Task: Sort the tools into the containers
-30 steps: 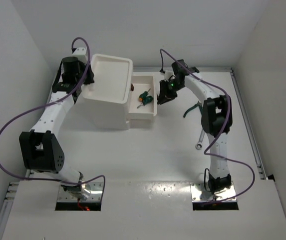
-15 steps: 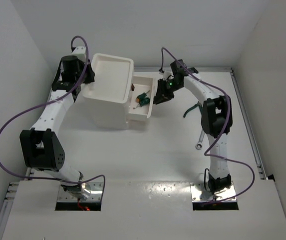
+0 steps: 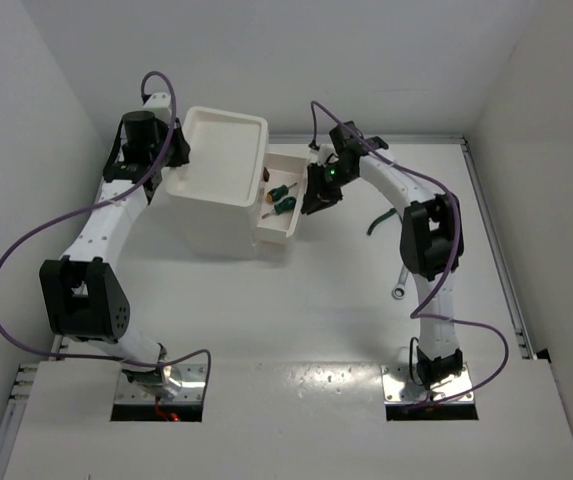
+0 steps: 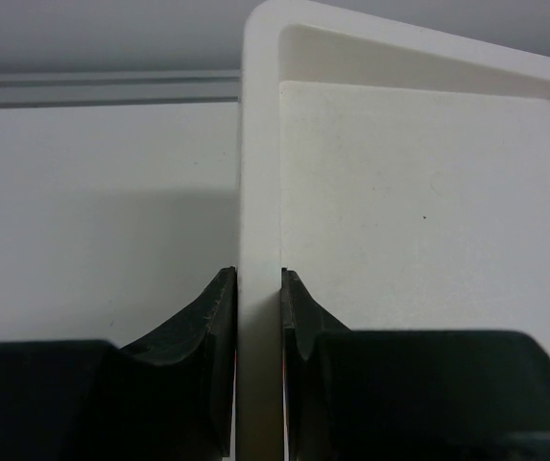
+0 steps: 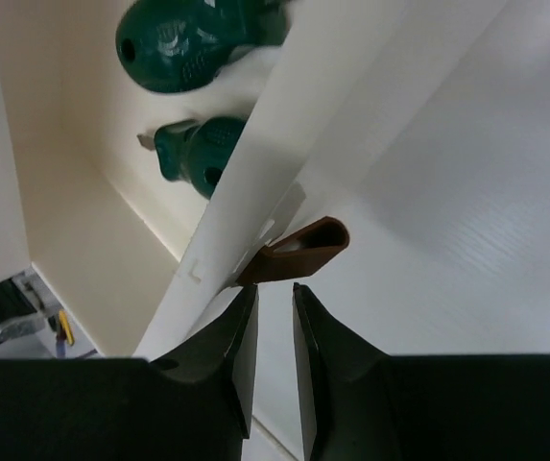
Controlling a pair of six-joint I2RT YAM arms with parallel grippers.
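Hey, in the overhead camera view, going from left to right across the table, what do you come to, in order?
In order: left gripper → tray top → open drawer holding two green-handled screwdrivers → right gripper → green-handled pliers → silver wrench.

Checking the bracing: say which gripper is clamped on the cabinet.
The left gripper, pinching the tray rim; the right gripper grips nothing, tips by the red drawer handle.

The left arm [image 3: 111, 225] and right arm [image 3: 388, 178] are built alike: white tubular links between chunky black joint housings, each on a bare metal base plate [image 3: 161, 388]. A purple cable [image 3: 6, 260] loops along each. A green light [image 3: 332, 172] glows at the right wrist. The left gripper [image 4: 258, 317] and right gripper [image 5: 273, 336] have black, tapered fingers.
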